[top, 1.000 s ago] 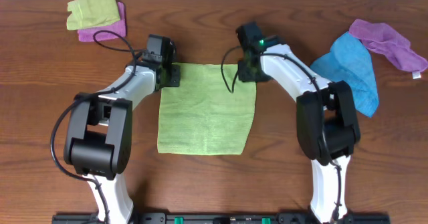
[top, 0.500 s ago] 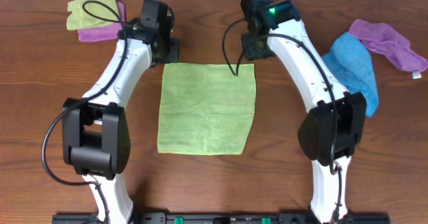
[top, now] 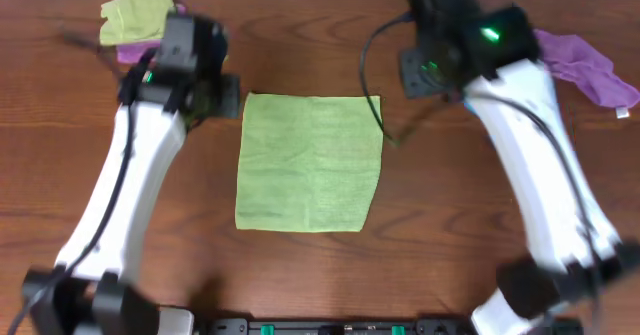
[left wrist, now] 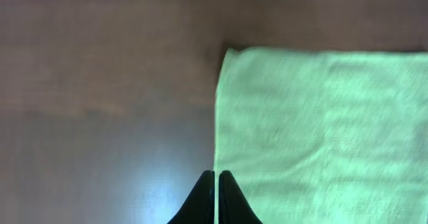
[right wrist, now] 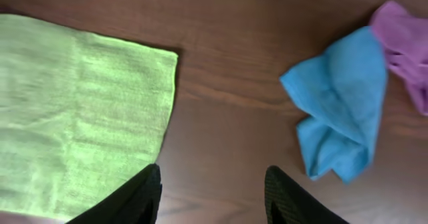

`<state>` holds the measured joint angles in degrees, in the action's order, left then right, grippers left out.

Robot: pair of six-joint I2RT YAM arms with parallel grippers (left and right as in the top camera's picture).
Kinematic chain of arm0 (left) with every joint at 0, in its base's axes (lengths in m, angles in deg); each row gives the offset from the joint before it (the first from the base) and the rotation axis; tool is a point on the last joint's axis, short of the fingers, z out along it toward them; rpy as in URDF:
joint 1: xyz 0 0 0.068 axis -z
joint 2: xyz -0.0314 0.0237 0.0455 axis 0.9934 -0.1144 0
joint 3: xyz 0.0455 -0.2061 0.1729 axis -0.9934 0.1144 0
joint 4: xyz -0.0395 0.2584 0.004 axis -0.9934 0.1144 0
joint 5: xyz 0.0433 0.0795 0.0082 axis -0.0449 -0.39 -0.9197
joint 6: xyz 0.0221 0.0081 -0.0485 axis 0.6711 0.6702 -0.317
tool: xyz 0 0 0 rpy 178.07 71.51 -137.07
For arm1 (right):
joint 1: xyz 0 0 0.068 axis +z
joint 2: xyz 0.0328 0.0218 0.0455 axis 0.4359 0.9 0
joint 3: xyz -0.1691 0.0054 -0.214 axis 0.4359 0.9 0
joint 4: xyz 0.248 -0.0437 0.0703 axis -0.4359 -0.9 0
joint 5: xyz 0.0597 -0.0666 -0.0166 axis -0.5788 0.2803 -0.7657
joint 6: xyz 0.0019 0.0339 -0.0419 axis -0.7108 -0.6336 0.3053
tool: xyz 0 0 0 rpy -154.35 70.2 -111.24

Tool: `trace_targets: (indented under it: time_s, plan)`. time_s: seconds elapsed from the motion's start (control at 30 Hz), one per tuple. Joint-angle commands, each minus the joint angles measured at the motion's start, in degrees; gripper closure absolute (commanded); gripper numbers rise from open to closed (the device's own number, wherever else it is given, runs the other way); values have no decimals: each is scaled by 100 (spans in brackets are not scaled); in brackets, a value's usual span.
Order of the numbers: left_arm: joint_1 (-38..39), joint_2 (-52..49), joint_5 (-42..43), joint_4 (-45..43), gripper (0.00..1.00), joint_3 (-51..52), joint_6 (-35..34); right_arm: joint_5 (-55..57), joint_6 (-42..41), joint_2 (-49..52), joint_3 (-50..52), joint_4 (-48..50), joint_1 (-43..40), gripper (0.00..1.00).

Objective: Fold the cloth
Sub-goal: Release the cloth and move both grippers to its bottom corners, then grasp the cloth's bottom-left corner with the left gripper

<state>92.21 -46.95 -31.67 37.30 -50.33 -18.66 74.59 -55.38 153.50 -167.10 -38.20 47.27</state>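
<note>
On the table (top: 300,45), your cloth (top: 310,162) is lying flat and unfolded in 1 layer. Your left gripper (left wrist: 217,197) is hanging pressed together on nothing, and your right gripper (right wrist: 212,197) is hanging spread and empty.

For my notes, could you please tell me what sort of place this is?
Probably a robotics lab bench: a left arm and right arm stand at a wooden table bearing a spread green cloth and a blue cloth.
</note>
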Motion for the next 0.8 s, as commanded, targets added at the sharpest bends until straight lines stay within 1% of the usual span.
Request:
trace_targets:
  time_s: [0.0,0.17,0.33,0.4,0.47,0.53,0.63,0.77]
  plan:
    - [-13,481,31,-68,94,811,-179,59,-68,-619,911,175,-79,48]
    - [-9,1517,175,4,94,1864,-319,-48,-372,-2352,3265,942,-79,46]
    - [-9,2085,387,-22,94,2686,-638,-1106,-619,-4057,5427,1996,-79,34]
    - [-9,2103,625,-48,94,2959,-726,-1639,-831,-4531,6179,2415,-79,33]
    - [-9,2087,765,-114,94,3189,-848,-2055,-1078,-4754,6765,2699,-79,34]
    - [-9,2085,804,-184,94,3469,-951,-2415,-1266,-4769,7237,2953,-79,36]
    - [-9,2085,809,-234,94,3731,-1014,-2859,-1355,-4590,7663,3357,-79,36]
    - [-13,2085,815,-490,94,4157,-1167,-3145,-1353,-4207,7884,3683,-79,36]
